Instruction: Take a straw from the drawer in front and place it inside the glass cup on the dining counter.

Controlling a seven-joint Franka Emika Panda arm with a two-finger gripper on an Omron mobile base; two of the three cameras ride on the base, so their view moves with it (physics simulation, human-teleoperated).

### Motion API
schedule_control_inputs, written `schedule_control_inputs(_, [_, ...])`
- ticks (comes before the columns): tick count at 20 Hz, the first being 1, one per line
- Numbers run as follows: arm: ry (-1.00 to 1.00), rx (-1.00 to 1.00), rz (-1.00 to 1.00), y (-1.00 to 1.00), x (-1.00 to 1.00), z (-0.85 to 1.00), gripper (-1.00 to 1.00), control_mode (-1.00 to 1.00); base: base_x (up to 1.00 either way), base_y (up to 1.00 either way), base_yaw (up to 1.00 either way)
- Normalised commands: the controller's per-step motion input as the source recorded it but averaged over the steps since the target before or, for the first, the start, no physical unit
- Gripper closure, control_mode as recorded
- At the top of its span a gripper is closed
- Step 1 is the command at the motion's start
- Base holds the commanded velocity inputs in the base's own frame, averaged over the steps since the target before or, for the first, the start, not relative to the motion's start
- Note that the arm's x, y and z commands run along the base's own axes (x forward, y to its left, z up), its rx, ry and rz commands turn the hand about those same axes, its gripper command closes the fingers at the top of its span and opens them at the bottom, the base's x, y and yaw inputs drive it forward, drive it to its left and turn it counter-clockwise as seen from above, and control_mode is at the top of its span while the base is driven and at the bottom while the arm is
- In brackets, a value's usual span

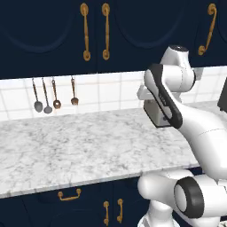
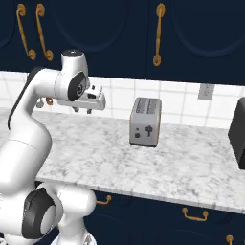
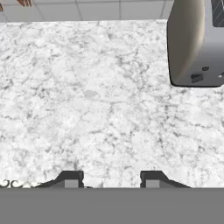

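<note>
Nearest, below the worktop edge: navy drawer fronts, a curved brass pull [image 1: 69, 194] at the left and another [image 2: 194, 215] at the right. Cannot tell which belongs to the drawer holding the straw; all shut, straw presumably still inside. Opening step not yet begun, by the look of it. Above, gripper [image 2: 82, 110] poised over the marble worktop [image 1: 80, 146], fingertips [image 3: 71, 179] spread apart, nothing between them. Next move likely calls for dropping the hand below the worktop's front lip to a pull. Farther right, a toaster [image 2: 145, 121]; a dark appliance [image 2: 238, 139] at the far right. Farthest, utensils [image 1: 54, 95] hanging on the tiled wall.
</note>
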Motion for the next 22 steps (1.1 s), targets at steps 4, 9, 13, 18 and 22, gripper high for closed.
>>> schedule_control_inputs(4, [0.0, 0.0, 0.0, 0.0, 0.0, 0.0, -1.0, 1.0, -0.49, 0.0, 0.0])
schedule_control_inputs(9, [0.0, 0.0, 0.0, 0.0, 0.0, 0.0, -1.0, 1.0, -0.71, -0.43, 0.03])
schedule_control_inputs(13, [0.0, 0.0, 0.0, 0.0, 0.0, 0.0, -1.0, 1.0, 0.01, -0.93, 0.49])
schedule_control_inputs(18, [0.0, 0.0, 0.0, 0.0, 0.0, 0.0, -1.0, 1.0, 0.0, -0.72, 0.68])
schedule_control_inputs(22, [0.0, 0.0, 0.0, 0.0, 0.0, 0.0, -1.0, 1.0, -0.05, -0.65, 0.75])
